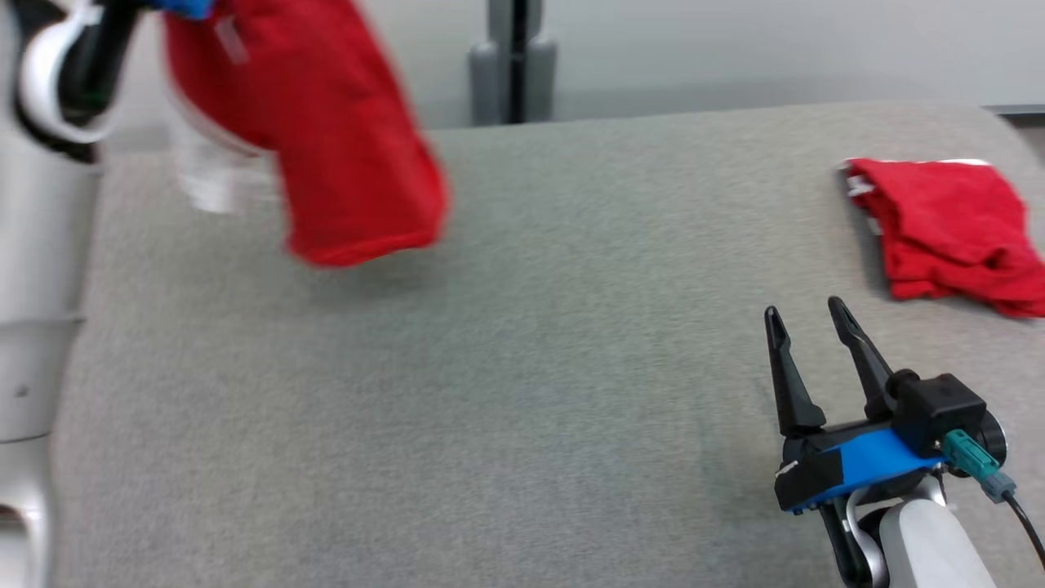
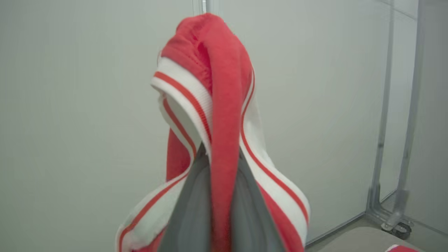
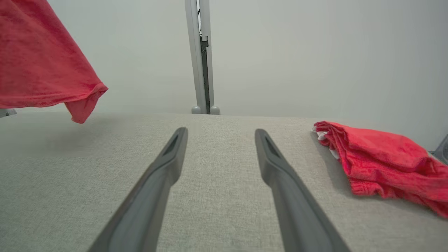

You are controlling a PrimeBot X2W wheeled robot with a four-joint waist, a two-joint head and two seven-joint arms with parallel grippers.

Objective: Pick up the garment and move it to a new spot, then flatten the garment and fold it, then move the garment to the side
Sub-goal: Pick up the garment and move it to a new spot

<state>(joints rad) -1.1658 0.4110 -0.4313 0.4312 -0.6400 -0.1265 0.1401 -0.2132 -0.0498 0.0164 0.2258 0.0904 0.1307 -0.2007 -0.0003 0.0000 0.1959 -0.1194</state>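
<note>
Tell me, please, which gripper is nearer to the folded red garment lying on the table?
Right. The right gripper is open, just near-left of the folded garment; the left gripper is far across, raised, shut on the hanging garment.

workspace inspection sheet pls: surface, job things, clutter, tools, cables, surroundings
surface: grey padded table, fabric-covered, flat
job's things: red garment with white striped trim hangs from the left tool, hem seemingly clear of the table
clutter: second red garment lies bunched at the table's right side
tools: left tool shut on red garment; right tool open, empty, low over the table
cables: black cable with teal plug at the right wrist
surroundings: pale wall, grey post behind the table
</note>
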